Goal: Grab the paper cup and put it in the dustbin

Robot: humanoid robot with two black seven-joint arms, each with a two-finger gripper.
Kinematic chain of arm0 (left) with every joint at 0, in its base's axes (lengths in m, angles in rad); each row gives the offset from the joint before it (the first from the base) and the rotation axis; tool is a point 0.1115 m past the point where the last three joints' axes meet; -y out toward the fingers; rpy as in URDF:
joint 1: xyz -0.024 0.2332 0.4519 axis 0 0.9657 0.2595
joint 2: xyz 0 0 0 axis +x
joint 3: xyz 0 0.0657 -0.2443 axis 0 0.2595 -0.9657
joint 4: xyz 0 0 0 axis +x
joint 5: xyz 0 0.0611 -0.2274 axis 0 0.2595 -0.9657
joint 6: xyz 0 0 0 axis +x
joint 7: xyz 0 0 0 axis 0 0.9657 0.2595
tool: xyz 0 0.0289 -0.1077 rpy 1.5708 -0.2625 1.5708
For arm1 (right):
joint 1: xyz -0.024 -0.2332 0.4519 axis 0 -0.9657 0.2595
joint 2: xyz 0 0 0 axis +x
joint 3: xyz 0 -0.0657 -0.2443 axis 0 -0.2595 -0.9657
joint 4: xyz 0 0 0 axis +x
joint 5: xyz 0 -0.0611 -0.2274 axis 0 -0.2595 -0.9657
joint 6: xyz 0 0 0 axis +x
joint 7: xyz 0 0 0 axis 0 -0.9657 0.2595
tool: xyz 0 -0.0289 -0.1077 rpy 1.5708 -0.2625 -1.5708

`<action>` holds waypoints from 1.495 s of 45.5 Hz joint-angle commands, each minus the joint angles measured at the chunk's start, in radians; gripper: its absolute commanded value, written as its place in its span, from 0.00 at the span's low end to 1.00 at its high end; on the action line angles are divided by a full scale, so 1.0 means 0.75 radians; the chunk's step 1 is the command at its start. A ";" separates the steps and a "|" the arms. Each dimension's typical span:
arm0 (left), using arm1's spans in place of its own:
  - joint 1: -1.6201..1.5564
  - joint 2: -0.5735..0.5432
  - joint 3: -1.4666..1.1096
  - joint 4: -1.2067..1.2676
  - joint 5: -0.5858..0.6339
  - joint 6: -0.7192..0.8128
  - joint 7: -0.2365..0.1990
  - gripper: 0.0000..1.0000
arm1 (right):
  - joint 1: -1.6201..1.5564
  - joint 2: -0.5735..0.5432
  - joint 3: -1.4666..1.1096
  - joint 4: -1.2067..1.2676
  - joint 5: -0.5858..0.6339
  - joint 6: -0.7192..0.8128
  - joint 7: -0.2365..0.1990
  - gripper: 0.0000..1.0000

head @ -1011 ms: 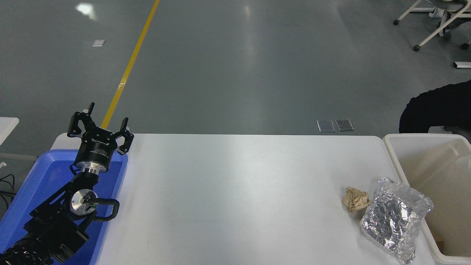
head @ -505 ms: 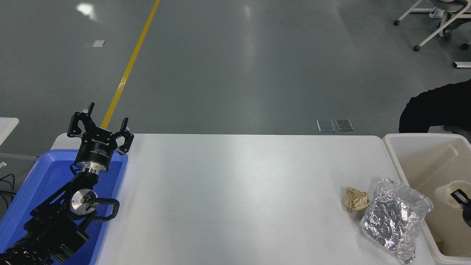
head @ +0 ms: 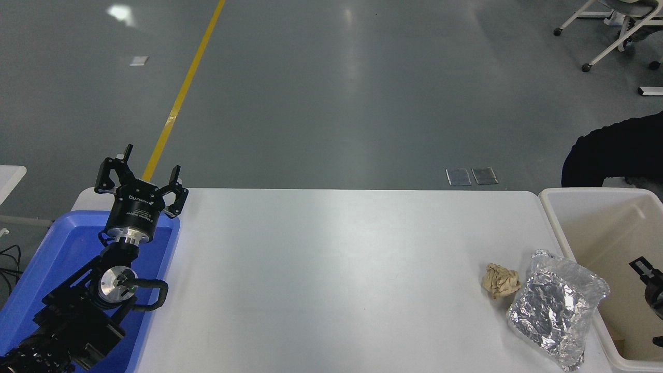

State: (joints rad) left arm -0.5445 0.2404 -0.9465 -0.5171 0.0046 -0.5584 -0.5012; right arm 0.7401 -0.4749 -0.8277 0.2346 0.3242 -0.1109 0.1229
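Presently the right gripper [head: 647, 272] sits over the dustbin [head: 557, 217] at the frame's right edge; whether its jaws are parted cannot be told. No paper cup is visible. Judged step: release complete. Next: withdraw clear of the rim. Left gripper [head: 140, 178] parked, jaws spread.

Table layout right now

Crumpled tan paper ball [head: 500, 280] sits just left of the crinkled silver foil bag [head: 557, 310], which leans on the cream-white rectangular plastic dustbin [head: 557, 225] at the right edge.

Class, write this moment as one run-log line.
right gripper: over dustbin, state unclear | paper cup: unseen | left gripper: parked, open
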 commanded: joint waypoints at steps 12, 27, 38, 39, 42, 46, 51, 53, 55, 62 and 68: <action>0.000 0.001 0.002 0.000 0.000 0.000 0.002 0.98 | 0.704 0.026 -0.326 0.394 -0.072 0.072 0.000 1.00; 0.000 0.001 0.002 0.000 0.000 0.000 0.002 0.98 | 1.343 0.167 -0.625 0.926 -0.207 0.262 0.000 1.00; 0.000 0.001 0.002 0.000 0.000 0.000 0.002 0.98 | 1.698 0.175 -0.682 1.229 -0.207 0.583 -0.002 1.00; 0.000 0.001 0.002 0.000 0.000 0.000 0.002 0.98 | 1.733 0.177 -0.688 1.262 -0.207 0.606 -0.002 1.00; 0.000 0.001 0.000 0.000 0.000 0.000 -0.001 0.98 | 1.823 0.175 -0.696 1.356 -0.207 0.655 -0.002 1.00; 0.002 0.001 0.002 0.000 0.000 0.000 -0.001 0.98 | 1.917 0.177 -0.700 1.468 -0.211 0.700 -0.002 1.00; 0.002 -0.001 0.000 0.000 0.000 0.002 -0.001 0.98 | 2.009 0.175 -0.711 1.603 -0.256 0.747 -0.004 1.00; 0.002 0.001 0.000 0.000 0.000 0.000 -0.001 0.98 | 2.052 0.175 -0.727 1.650 -0.275 0.763 -0.002 1.00; 0.002 0.001 0.000 0.000 0.000 0.000 -0.001 0.98 | 2.095 0.175 -0.745 1.699 -0.285 0.782 -0.002 1.00; 0.002 0.001 0.000 0.000 0.000 0.002 -0.001 0.98 | 2.214 0.177 -0.770 1.812 -0.297 0.860 -0.004 1.00; 0.002 -0.001 0.000 0.000 -0.002 0.002 -0.001 0.98 | 2.277 0.204 -0.770 1.873 -0.295 0.882 -0.002 1.00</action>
State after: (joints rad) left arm -0.5432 0.2404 -0.9463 -0.5170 0.0044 -0.5570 -0.5018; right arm 2.3223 -0.3413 -1.3866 1.5096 0.1159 0.4861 0.1204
